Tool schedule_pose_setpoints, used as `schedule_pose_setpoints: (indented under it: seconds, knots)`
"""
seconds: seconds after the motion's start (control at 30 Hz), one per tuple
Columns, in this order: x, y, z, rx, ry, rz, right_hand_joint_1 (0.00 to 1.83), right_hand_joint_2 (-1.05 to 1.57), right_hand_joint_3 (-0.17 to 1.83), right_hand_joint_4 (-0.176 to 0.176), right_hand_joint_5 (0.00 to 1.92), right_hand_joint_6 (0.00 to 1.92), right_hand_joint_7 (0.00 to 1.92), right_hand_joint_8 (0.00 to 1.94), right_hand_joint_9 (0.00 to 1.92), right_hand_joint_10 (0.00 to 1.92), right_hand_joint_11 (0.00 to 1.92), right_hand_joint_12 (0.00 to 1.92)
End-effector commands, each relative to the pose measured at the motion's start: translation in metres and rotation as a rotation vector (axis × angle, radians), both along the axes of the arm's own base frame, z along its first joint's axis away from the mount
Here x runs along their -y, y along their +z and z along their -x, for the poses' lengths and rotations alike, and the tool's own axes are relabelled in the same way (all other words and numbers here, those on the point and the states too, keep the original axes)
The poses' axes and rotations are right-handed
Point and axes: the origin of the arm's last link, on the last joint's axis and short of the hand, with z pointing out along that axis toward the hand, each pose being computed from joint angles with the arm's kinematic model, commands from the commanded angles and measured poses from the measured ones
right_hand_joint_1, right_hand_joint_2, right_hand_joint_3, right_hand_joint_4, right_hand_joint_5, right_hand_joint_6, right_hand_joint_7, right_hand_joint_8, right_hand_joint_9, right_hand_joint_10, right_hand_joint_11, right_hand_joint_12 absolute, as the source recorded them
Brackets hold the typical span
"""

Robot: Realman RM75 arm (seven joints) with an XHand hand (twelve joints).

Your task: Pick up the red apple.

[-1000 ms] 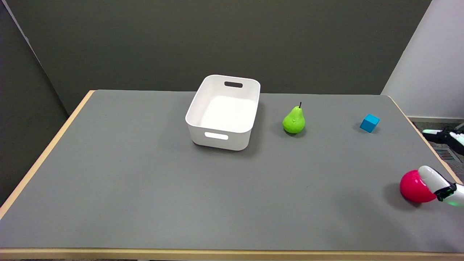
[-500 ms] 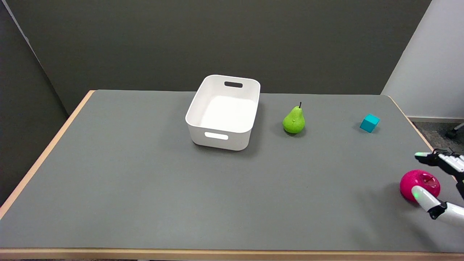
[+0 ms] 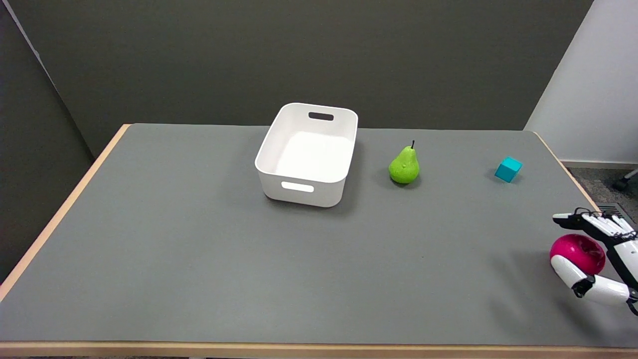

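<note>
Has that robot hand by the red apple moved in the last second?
Yes. The right hand has come down at the table's right edge, its fingers now straddling the red apple, which has stayed put.

1. Grey table (image 3: pixel 199 259) with a light wooden edge, set before a dark olive wall, a paler wall at the right.
2. White plastic bin (image 3: pixel 306 154), rectangular with rounded corners, near the table's far middle, standing upright with a handle slot in each short wall; nothing visible inside.
3. Green pear (image 3: pixel 404 166) with a dark stem, upright, just right of the bin and apart from it.
4. Small teal cube (image 3: pixel 508 169), farther right, near the table's right edge, turned slightly askew, well apart from the pear.
5. Patch of speckled floor beyond the table's right edge.
</note>
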Motion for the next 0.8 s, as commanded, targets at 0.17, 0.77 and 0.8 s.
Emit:
schedule_pose_setpoints:
  seconds: [0.17, 0.77, 0.8]
  knots:
    - [0.010, 0.017, 0.009, -0.009, -0.082, 0.037, 0.28, 0.64, 0.83, 0.080, 0.36, 0.69, 0.50, 0.52, 0.33, 0.91, 0.12, 1.27]
    - [-0.002, 0.018, 0.025, 0.012, -0.176, 0.069, 0.29, 0.64, 0.84, 0.087, 0.36, 0.69, 0.49, 0.51, 0.33, 0.89, 0.11, 1.26]
    - [-0.001, 0.018, 0.025, 0.011, -0.175, 0.067, 0.30, 0.64, 0.84, 0.088, 0.36, 0.69, 0.49, 0.51, 0.33, 0.89, 0.11, 1.26]
